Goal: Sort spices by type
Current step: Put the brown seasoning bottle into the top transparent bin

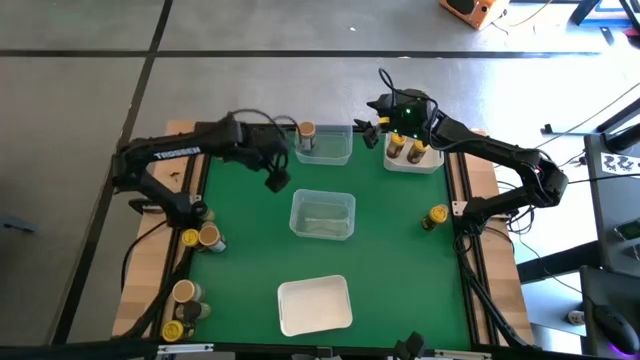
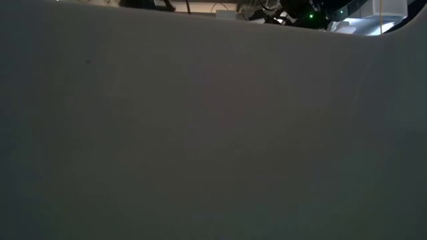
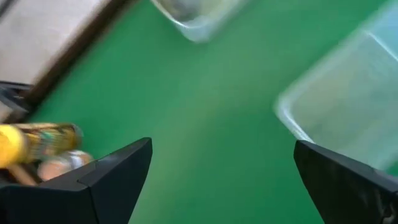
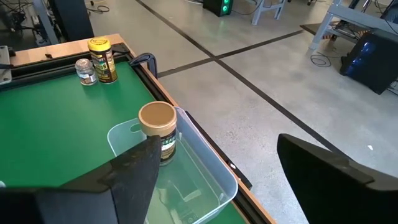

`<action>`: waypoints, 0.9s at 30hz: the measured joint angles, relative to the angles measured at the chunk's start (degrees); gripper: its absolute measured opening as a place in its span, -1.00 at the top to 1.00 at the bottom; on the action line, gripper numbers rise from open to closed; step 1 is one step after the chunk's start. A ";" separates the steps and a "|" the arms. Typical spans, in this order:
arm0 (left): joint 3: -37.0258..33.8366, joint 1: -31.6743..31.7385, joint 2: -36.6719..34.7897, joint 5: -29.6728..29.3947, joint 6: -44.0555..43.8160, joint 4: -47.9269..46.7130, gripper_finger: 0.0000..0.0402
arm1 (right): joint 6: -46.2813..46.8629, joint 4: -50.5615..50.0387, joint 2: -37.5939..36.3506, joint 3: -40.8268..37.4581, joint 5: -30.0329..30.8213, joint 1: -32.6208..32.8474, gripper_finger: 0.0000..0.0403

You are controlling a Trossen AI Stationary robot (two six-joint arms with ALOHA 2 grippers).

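Note:
Small spice jars stand in groups. A tan-topped jar (image 1: 307, 133) (image 4: 157, 130) stands in the far clear tray (image 1: 335, 145). Two jars (image 1: 406, 147) stand in the far white tray (image 1: 430, 163). A yellow-topped jar (image 1: 438, 215) stands alone on the green mat at the right. Several more stand at the mat's left edge (image 1: 200, 237) and near-left corner (image 1: 183, 305). My left gripper (image 1: 278, 180) (image 3: 222, 146) hangs open over the mat, left of the middle clear tray (image 1: 322, 213). My right gripper (image 1: 368, 125) (image 4: 217, 140) is open at the far edge, between the two far trays.
A white tray (image 1: 314, 304) lies near the front edge, and its wall (image 2: 200, 133) fills almost the whole low view. Bare green mat (image 1: 250, 250) lies between the left jars and the middle tray. Wooden strips (image 1: 150, 260) border the mat on both sides.

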 joint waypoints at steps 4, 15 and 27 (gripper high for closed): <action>0.00 -5.95 0.02 1.13 -3.11 -3.17 -0.94 | 0.00 0.02 0.00 0.00 0.00 0.00 -0.59; 0.00 -18.84 0.05 -0.22 -13.52 -9.42 -0.93 | 0.01 1.65 0.00 0.00 0.00 0.00 -0.59; 0.00 -27.82 0.26 1.16 -16.34 -17.67 -0.93 | 0.52 3.52 0.02 0.00 -2.10 0.02 -0.59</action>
